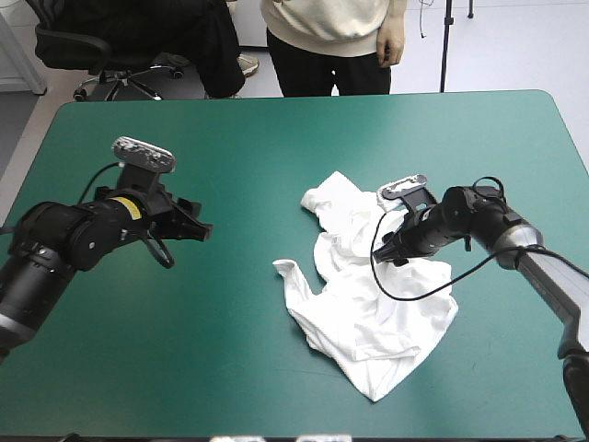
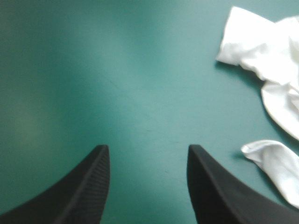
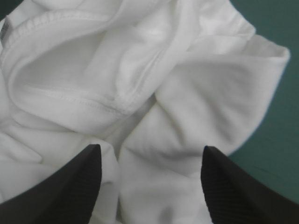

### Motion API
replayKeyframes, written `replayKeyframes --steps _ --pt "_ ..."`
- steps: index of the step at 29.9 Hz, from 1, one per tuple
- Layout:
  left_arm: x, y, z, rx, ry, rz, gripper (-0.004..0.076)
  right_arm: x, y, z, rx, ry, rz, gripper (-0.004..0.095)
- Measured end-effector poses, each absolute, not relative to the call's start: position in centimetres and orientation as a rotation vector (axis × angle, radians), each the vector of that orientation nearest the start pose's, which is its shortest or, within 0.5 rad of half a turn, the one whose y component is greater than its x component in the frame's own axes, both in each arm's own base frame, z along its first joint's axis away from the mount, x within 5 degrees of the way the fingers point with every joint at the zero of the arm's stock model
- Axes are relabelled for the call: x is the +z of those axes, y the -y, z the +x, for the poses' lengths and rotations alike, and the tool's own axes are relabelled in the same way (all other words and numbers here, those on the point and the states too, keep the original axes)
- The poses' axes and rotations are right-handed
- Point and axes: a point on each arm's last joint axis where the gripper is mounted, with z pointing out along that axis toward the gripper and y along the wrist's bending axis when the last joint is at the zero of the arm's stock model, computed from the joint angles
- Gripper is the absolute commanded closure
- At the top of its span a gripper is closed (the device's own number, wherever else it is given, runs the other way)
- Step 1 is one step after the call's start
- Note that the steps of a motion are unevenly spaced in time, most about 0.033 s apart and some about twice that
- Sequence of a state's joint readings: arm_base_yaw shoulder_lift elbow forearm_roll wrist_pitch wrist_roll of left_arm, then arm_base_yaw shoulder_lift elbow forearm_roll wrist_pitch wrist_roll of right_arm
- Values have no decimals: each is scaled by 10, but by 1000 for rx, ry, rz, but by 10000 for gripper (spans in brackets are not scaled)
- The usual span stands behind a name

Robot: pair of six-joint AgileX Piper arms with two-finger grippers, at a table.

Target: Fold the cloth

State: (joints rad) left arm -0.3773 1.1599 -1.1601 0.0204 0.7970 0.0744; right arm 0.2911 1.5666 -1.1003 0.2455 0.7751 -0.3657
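Two spread end effectors, empty: left end effector (image 1: 198,230) over bare desk (image 1: 212,341), right end effector (image 3: 152,150) over the heaped shirt (image 1: 368,318). You should pinch one hem, not a bunch.

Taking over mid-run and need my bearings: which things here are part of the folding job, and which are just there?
Job:
T-shirt, crumpled
right gripper, open over it
left gripper, open, apart from it

Just there:
teal-green cover

Crumpled T-shirt (image 1: 359,318) ctr-right, R pincer (image 1: 386,253) over it, L pincer (image 1: 202,230) apart
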Motion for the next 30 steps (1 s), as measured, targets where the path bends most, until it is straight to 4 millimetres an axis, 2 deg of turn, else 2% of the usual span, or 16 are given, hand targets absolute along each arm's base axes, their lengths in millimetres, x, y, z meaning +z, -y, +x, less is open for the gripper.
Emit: replayKeyframes --steps 5,9,13,19,26,30 --pt "415 63 199 9 -2103 409 349 234 -115 304 374 -2649 -746 310" --pt "431 51 177 25 -2037 344 348 217 -119 310 405 -2683 -763 360" --pt "434 45 166 15 -2054 304 348 210 -123 315 421 -2686 -793 445" --pt "425 33 155 86 -2196 199 349 205 -152 313 369 -2608 -941 445" --pt "433 1 117 271 -2207 31 348 208 -174 312 356 -2541 -1010 450" --pt "441 -11 95 273 -2126 -27 348 211 -192 312 378 -2509 -1051 452"
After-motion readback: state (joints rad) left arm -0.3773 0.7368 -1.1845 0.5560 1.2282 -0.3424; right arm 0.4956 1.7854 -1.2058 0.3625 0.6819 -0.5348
